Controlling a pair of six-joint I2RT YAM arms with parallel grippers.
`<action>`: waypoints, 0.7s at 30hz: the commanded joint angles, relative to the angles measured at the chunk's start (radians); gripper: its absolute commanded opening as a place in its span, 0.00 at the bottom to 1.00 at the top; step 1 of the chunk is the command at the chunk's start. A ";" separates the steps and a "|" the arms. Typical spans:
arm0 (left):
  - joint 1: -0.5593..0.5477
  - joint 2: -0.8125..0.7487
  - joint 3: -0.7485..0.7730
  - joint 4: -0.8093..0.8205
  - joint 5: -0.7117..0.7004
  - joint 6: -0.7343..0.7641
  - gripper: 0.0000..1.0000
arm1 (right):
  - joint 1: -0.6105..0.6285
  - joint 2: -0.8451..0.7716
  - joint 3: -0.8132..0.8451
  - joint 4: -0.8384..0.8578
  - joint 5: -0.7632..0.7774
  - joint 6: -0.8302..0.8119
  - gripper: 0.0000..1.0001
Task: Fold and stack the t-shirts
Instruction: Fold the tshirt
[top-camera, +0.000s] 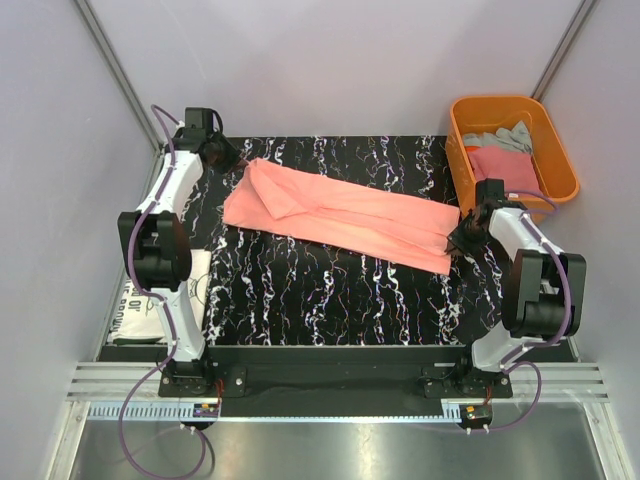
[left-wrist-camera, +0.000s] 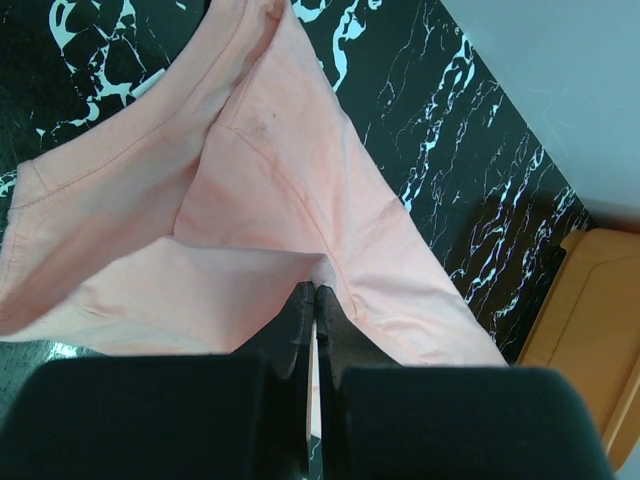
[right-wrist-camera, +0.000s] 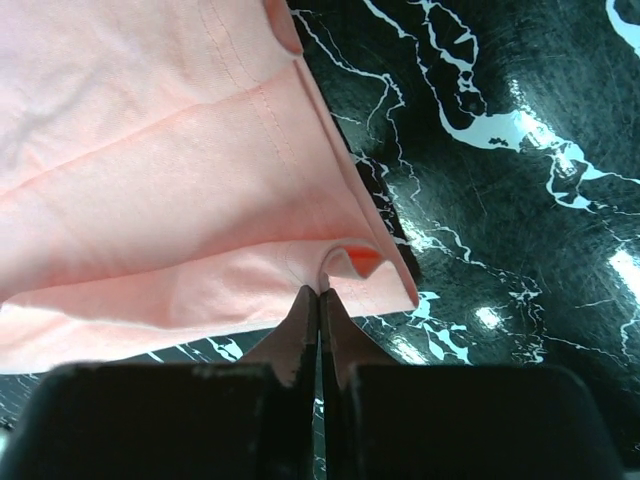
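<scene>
A plain salmon-pink t-shirt (top-camera: 340, 215) lies folded into a long band slanting across the black marbled table (top-camera: 320, 295). My left gripper (top-camera: 224, 156) is at its far left end, shut on a fold of the cloth (left-wrist-camera: 270, 180), with its tips (left-wrist-camera: 315, 292) pinching it. My right gripper (top-camera: 462, 238) is at the near right end, shut on the hem (right-wrist-camera: 150, 150), with its tips (right-wrist-camera: 319, 292) closed on a small pucker. A white t-shirt with black lettering (top-camera: 145, 305) lies at the left table edge, partly under my left arm.
An orange plastic tub (top-camera: 562, 150) stands at the back right, just behind my right arm, and also shows in the left wrist view (left-wrist-camera: 590, 330). It holds a grey t-shirt (top-camera: 500, 138) and a deeper pink one (top-camera: 505, 168). Pale walls close in the sides.
</scene>
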 joint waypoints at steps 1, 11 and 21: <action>0.009 -0.013 -0.006 0.059 0.009 0.003 0.00 | -0.010 -0.025 -0.010 0.103 0.010 0.027 0.00; 0.009 -0.004 -0.058 0.174 0.073 -0.015 0.00 | -0.006 -0.083 -0.108 0.244 0.122 0.106 0.00; 0.009 -0.004 -0.062 0.252 0.089 -0.041 0.00 | -0.007 -0.053 -0.116 0.308 0.149 0.125 0.00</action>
